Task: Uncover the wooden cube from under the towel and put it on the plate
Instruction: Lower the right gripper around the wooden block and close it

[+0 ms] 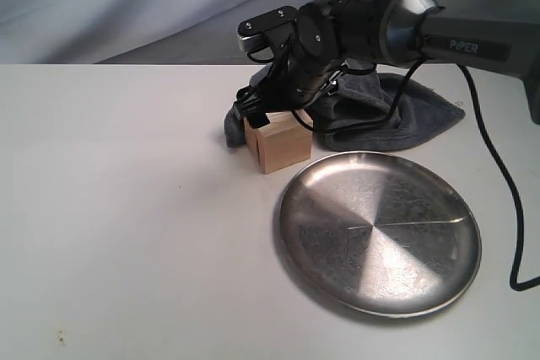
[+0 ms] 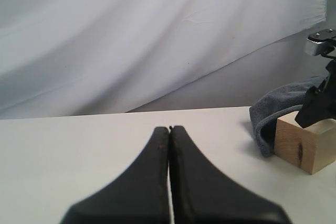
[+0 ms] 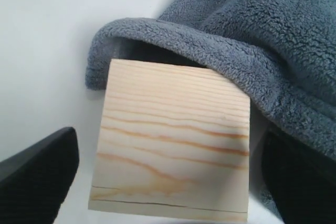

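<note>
Straddling the wooden cube (image 1: 281,145) with jaws spread wide and nothing gripped, the right end effector (image 3: 169,137) looks lined up to grasp it, with the towel (image 1: 396,111) bunched against the cube, the plate (image 1: 380,233) just beside the cube, and the left end effector (image 2: 169,129) closed and empty.

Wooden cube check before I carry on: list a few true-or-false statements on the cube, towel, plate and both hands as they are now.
1. The wooden cube sits on the plate. False: it stands on the table beside the plate.
2. The towel leaves the cube's top bare. True.
3. The right hand is open, with a finger on either side of the cube. True.
4. The left hand is open. False: it is shut and empty, away from the cube.
5. The plate holds nothing. True.
</note>
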Motion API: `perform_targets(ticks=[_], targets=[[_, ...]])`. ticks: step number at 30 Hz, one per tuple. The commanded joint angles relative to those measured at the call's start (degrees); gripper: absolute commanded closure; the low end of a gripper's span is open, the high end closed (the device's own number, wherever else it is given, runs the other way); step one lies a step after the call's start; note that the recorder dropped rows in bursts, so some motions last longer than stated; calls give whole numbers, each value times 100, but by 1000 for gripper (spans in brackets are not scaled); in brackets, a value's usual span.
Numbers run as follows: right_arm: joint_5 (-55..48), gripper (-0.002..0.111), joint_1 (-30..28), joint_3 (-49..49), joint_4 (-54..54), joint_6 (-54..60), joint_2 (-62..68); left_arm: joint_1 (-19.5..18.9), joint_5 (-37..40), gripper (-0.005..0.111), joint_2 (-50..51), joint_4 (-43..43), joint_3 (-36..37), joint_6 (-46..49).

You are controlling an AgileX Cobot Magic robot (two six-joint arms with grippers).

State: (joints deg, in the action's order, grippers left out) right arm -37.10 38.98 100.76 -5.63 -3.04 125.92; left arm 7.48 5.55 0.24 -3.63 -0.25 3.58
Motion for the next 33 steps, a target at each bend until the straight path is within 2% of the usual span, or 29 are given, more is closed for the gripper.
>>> perform_targets(ticks=[1, 18, 23, 33], targets=[[154, 22, -25, 2, 102, 153, 16, -12, -62, 107, -24, -14, 25, -14], [262, 22, -197, 2, 131, 192, 183, -12, -62, 107, -24, -14, 25, -14], [251, 22, -197, 2, 563, 611, 183, -12, -62, 107, -24, -14, 25, -14], [194, 22, -197, 2, 740, 797, 183, -12, -62, 107, -24, -14, 25, -14]])
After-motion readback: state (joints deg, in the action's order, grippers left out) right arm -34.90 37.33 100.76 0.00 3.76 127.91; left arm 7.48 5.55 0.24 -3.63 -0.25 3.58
